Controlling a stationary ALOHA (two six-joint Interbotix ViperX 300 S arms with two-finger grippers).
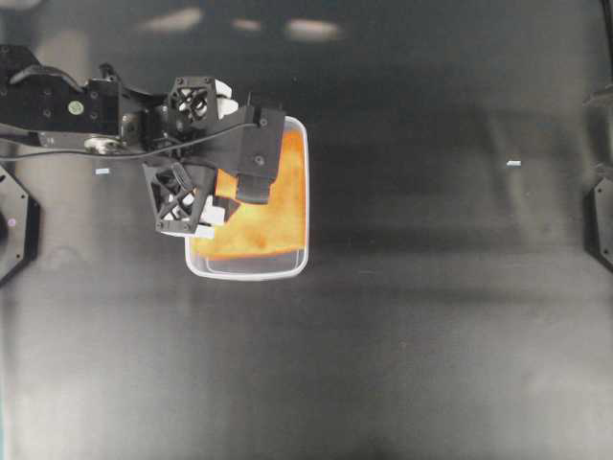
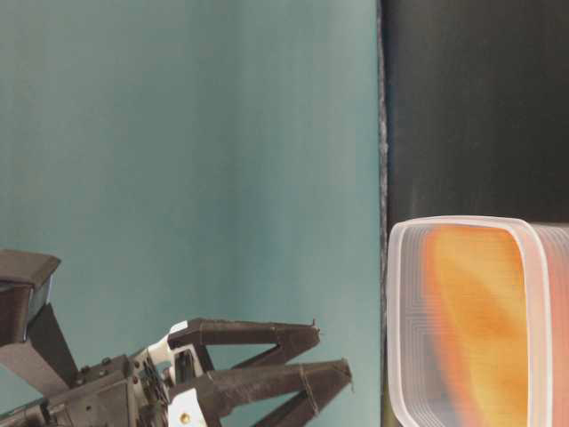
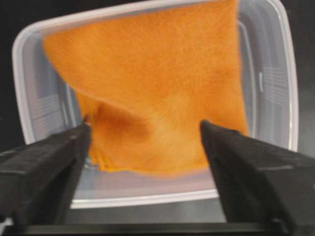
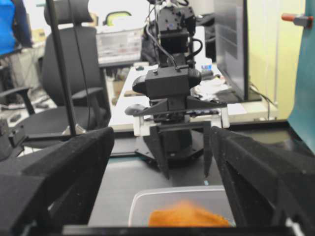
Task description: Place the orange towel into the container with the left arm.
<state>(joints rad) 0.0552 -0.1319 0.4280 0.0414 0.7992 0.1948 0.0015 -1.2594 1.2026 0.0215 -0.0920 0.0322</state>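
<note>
The orange towel (image 1: 283, 206) lies rumpled inside the clear container (image 1: 249, 273) left of the table's middle. In the left wrist view the towel (image 3: 157, 83) fills most of the container (image 3: 29, 54), and its far edge rides up the far wall. My left gripper (image 1: 215, 153) hangs just above the container's left end, open and empty, with its fingers (image 3: 49, 157) either side of the towel's near edge and apart from it. It shows open in the table-level view (image 2: 331, 353) too. My right gripper (image 4: 162, 130) is open and empty, far from the container (image 4: 147, 201).
The table is black. Two small white marks (image 1: 102, 172) (image 1: 513, 163) lie on it. The right arm's base (image 1: 601, 216) sits at the right edge. An office chair (image 4: 74, 59) and desks stand beyond the table.
</note>
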